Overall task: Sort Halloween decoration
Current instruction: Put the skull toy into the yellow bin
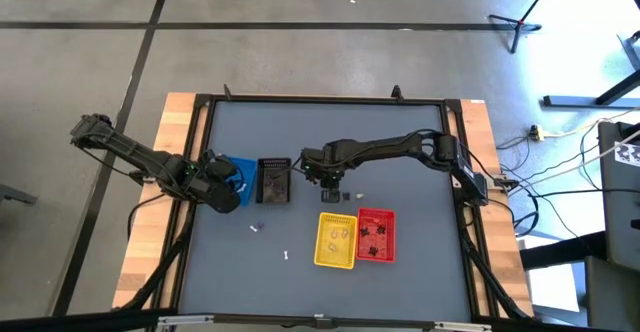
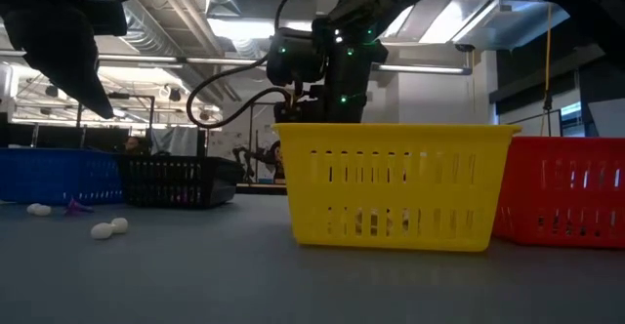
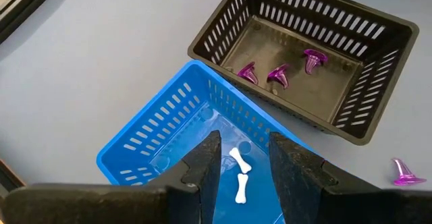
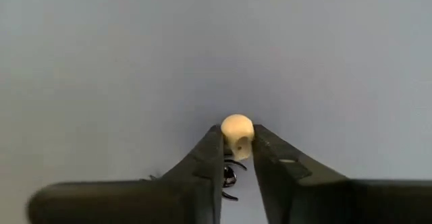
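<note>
Cream skull bead [image 4: 237,133] sits on grey table [image 1: 400,152] just behind yellow basket [image 1: 336,240], pinched between right gripper's [image 4: 236,150] fingertips, jaws closed on its sides. Small black trinket [image 4: 229,176] lies just beneath, between fingers. Judgement: lift straight up, keep squeeze gentle, round bead could pop out; mind not to drag black piece along. Left gripper [image 3: 241,160] hangs over blue basket [image 3: 155,146], fingers apart, holding nothing, two white bones [image 3: 240,173] below. Black basket [image 3: 304,55] holds purple hats [image 3: 278,72].

The right hand [image 1: 330,185] is being held low over the desk [image 1: 420,282], beside the black basket [image 1: 274,180].
</note>
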You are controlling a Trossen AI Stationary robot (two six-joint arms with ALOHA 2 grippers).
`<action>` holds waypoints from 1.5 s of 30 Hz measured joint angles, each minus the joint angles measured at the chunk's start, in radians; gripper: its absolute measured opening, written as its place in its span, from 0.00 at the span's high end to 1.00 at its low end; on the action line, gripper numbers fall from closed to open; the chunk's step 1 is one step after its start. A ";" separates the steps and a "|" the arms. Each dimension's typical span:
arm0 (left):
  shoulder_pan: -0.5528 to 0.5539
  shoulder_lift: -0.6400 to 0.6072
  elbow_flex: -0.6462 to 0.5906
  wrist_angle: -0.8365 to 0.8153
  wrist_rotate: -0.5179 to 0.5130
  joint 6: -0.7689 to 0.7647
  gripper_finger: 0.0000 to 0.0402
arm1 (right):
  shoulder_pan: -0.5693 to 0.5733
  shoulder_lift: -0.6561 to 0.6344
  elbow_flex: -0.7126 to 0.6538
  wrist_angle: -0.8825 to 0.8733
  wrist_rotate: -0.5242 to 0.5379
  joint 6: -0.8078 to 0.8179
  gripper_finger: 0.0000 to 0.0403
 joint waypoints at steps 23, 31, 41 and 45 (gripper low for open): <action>0.000 0.000 0.000 0.000 0.000 0.000 0.71 | -0.001 -0.021 0.026 -0.057 0.001 0.000 0.91; 0.000 0.000 0.000 0.000 0.000 0.000 0.71 | 0.008 -0.024 0.131 -0.185 -0.047 0.000 0.89; 0.000 0.000 0.000 0.000 0.000 0.000 0.71 | 0.111 -0.024 0.251 -0.296 -0.050 -0.003 0.89; 0.000 0.000 0.000 0.000 0.000 0.000 0.71 | 0.162 -0.024 0.267 -0.304 -0.051 -0.002 0.89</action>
